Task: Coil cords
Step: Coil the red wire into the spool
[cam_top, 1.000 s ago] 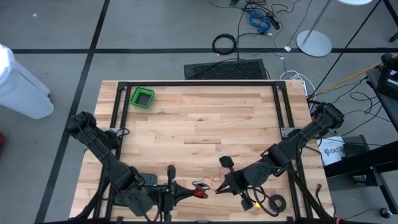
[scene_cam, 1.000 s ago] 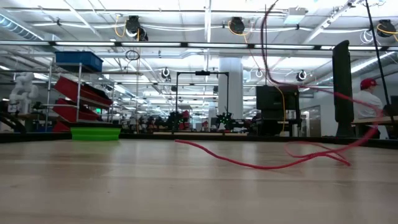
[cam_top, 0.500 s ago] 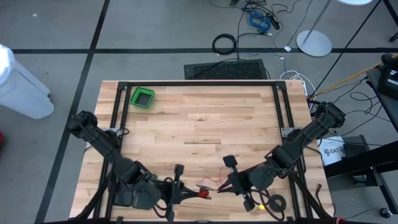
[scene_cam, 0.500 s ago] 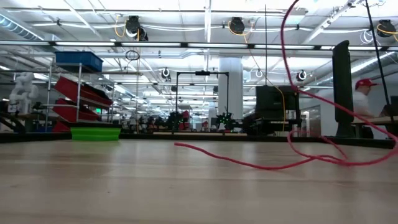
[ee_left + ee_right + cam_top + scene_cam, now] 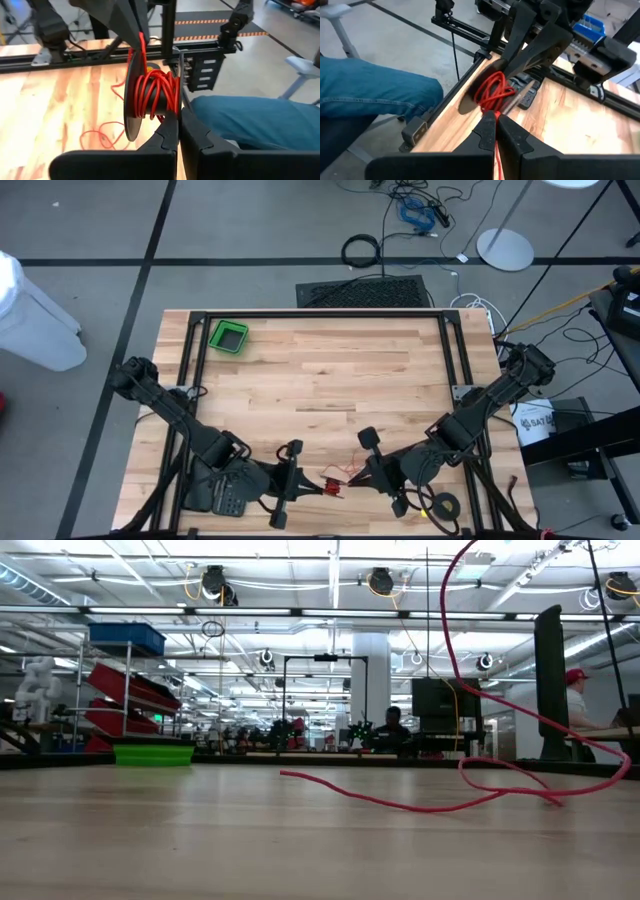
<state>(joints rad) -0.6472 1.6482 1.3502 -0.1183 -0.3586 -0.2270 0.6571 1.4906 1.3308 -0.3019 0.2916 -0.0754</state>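
slack between the closed right hand, pinching the red cord, and the closed left hand gripping its half-wound coil at the table's near edge could let loops slip.

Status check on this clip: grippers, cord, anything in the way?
Left gripper shut, at the near table edge. Right gripper shut on the red cord, close beside it. Cord partly wound on a dark spool, loose tail across the table. Nothing blocking.
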